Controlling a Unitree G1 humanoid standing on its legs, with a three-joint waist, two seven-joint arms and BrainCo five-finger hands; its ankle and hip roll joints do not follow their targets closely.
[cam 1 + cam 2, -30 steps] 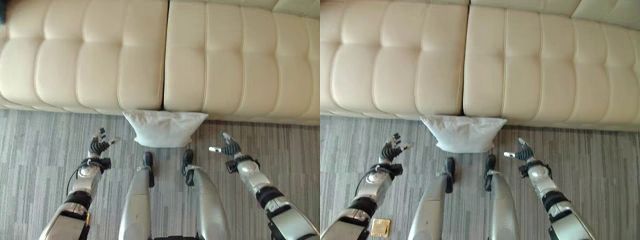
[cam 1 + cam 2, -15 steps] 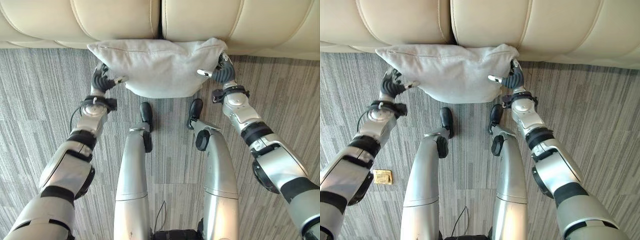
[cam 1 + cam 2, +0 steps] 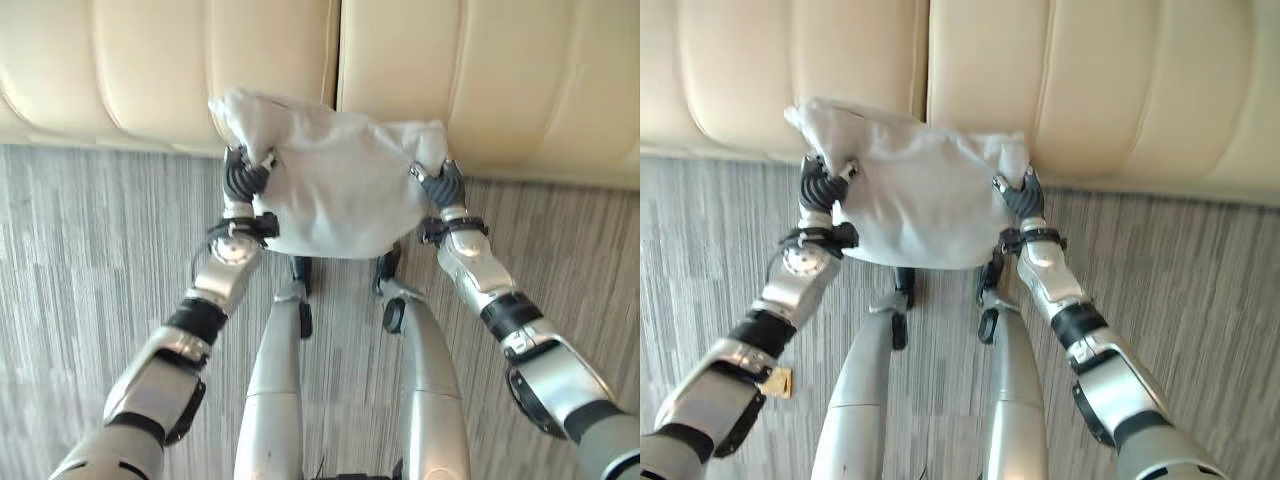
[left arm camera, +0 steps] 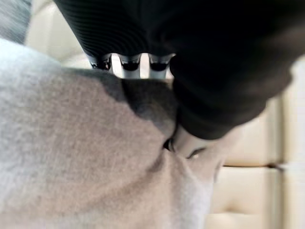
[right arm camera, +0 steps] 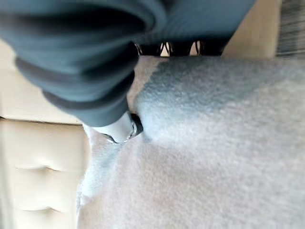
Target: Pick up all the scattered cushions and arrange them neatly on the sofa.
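Note:
A pale grey cushion (image 3: 340, 185) hangs off the floor between my two hands, in front of the cream sofa (image 3: 150, 70). My left hand (image 3: 243, 178) grips its left edge, thumb and fingers pinching the cloth (image 4: 71, 143). My right hand (image 3: 443, 187) holds the right edge the same way, its thumb pressed into the fabric (image 5: 214, 152). The cushion (image 3: 920, 195) sags a little in the middle and overlaps the sofa's front edge.
The sofa's seat (image 3: 1090, 80) spans the whole top of the view, with a seam between its two seat pads (image 3: 335, 60). Grey striped carpet (image 3: 80, 270) covers the floor. A small yellow object (image 3: 778, 381) lies on the carpet at lower left.
Both hands have closed on the cushion's two side edges and raised it off the carpet toward the sofa. The camera view has shifted as I straighten.

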